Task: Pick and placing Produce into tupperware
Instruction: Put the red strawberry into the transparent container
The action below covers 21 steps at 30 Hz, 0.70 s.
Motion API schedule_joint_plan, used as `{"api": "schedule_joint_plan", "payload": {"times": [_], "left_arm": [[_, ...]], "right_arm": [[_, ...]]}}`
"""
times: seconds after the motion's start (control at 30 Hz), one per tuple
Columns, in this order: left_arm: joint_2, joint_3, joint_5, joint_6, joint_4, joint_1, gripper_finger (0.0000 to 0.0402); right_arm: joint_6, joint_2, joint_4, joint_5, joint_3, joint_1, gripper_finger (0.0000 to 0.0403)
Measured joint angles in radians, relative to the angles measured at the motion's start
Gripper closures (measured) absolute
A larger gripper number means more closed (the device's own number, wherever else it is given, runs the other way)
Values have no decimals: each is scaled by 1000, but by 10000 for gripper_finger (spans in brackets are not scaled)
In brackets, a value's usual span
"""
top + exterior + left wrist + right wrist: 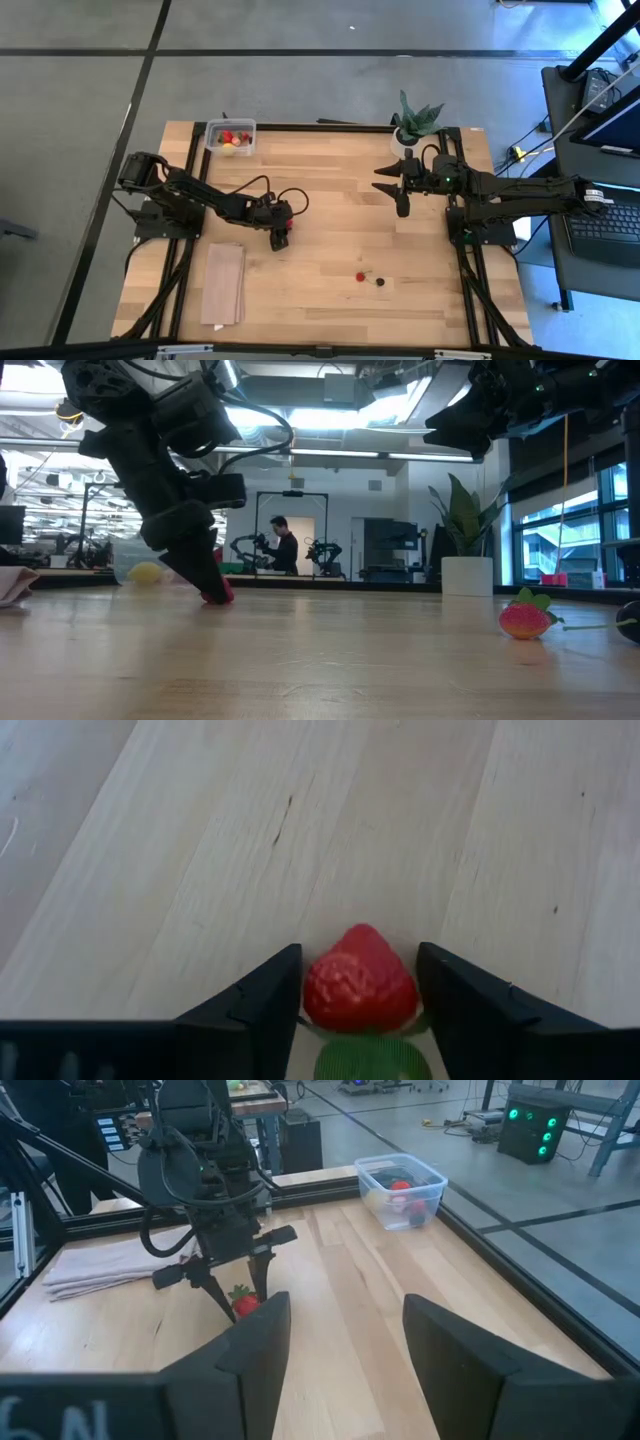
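A small red strawberry piece [360, 988] with a green leaf cap [372, 1060] sits between the fingers of my left gripper [280, 237], left of the table's middle. The gripper is shut on it, low at the table top [218, 595]. The clear tupperware [230, 138] stands at the far left edge with red and yellow pieces inside. Another red strawberry piece [360, 276] and a dark berry [380, 282] lie on the table toward the near right. My right gripper [401, 192] hangs open and empty above the far right of the table. My left gripper pinches the strawberry piece by its two sides [312, 995] between its two fingers [262, 1010]. The leaf cap faces back toward the gripper and the tip points away. The fingers slant down from the table's left. Whether the piece rests on the table or hangs just above it, I cannot tell.
A folded tan cloth [223, 283] lies at the near left. A spiky green plant in a white pot [414, 120] stands at the far edge beside my right gripper. A dark frame [330, 127] runs round the table. Bare wood lies between my left gripper and the tupperware.
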<state>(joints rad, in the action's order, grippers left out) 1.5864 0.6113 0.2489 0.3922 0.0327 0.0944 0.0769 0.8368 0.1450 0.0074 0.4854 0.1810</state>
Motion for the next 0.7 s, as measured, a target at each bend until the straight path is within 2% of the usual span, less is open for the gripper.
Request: {"api": "schedule_joint_plan", "payload": {"times": [0.23,0.4,0.57,0.7], "left_arm": [[3,16,4,-5,2,-1,267],[3,17,-3,-5,23,-1,267],[1,19,-4,1,50,-1,244],[0,19,-4,1,54,-1,266]], "right_arm": [[0,0,0,0,0,0,205],[0,0,0,0,0,0,205],[0,0,0,0,0,0,205],[0,0,0,0,0,0,205]]}}
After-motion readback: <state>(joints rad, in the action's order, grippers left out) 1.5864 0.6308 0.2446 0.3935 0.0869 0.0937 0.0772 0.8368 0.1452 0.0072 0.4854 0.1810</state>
